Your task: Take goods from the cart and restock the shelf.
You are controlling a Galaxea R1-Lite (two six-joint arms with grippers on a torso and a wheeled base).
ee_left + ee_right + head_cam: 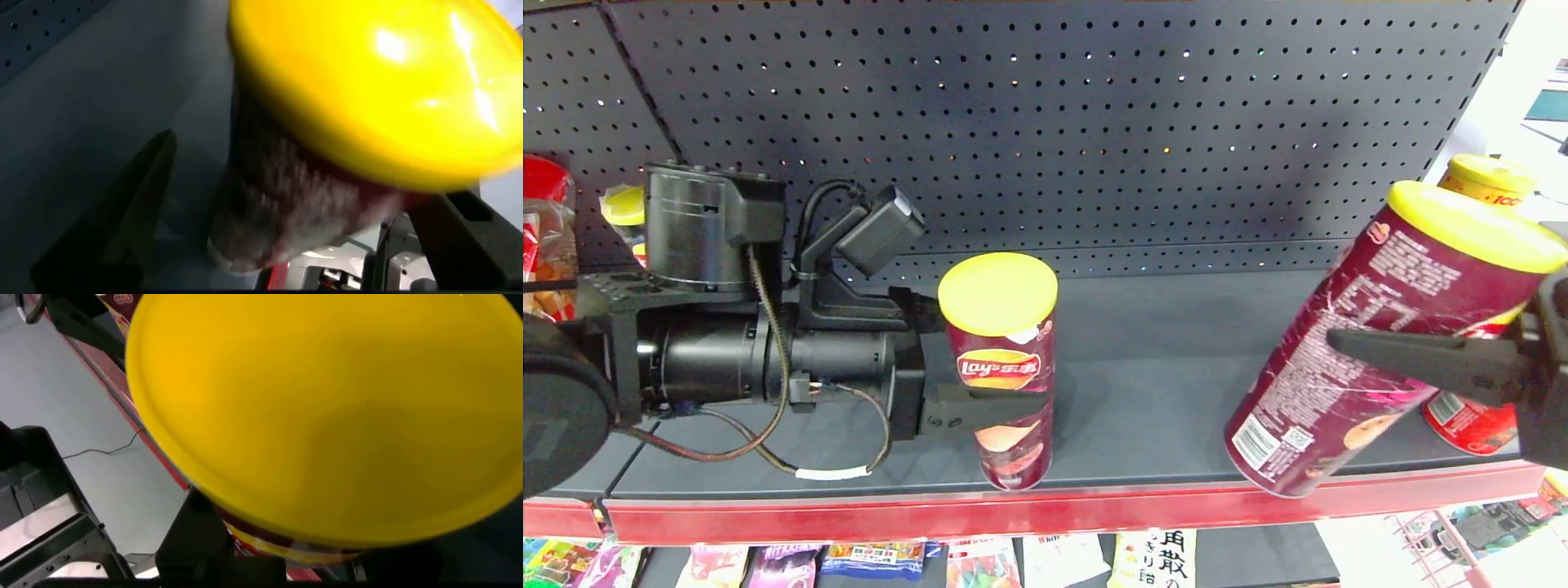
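Two chip cans with yellow lids are at the shelf (1143, 392). The upright can (1001, 327) stands in the middle of the frame, near the red front edge of the shelf. The left gripper (1021, 388) enters from the left and has its fingers on both sides of this can. In the left wrist view one finger (122, 220) is apart from the can wall, so the jaws are wide and not pressing.

The tilted can (1380, 278) is at the right of the frame, with its top leaning right and its bottom over the red edge. The right gripper (1372, 343) is clamped on its middle. Behind it, a red can (1470, 420) stands on the shelf. Packets (980, 563) are at the bottom of the frame.
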